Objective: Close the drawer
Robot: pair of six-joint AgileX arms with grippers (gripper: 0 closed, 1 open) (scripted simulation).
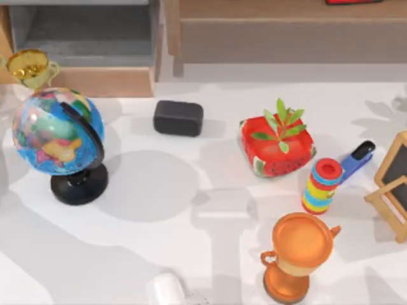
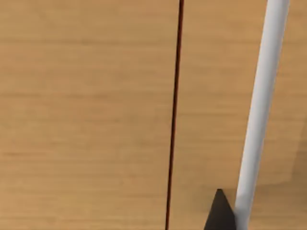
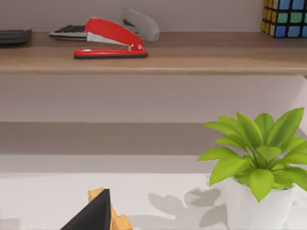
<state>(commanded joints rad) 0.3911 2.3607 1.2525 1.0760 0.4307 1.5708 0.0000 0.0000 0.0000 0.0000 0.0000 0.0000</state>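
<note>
The drawer (image 1: 102,81) is at the table's back left, pulled out, with its grey inside showing behind the light tan front panel. In the left wrist view, a dark tip of my left gripper (image 2: 219,213) sits close to a light wooden surface (image 2: 86,115) crossed by a thin dark seam, beside a white bar (image 2: 261,115). I cannot tell what that wood belongs to. In the right wrist view, a dark tip of my right gripper (image 3: 91,215) points toward the shelf unit (image 3: 153,60).
A globe (image 1: 57,133) and a small gold cup (image 1: 28,67) stand just in front of the drawer. Further right are a black box (image 1: 178,117), red planter (image 1: 276,146), striped cylinder (image 1: 322,185), orange trophy (image 1: 297,254) and small easel (image 1: 394,184). The brown shelf unit (image 1: 286,32) is at the back right.
</note>
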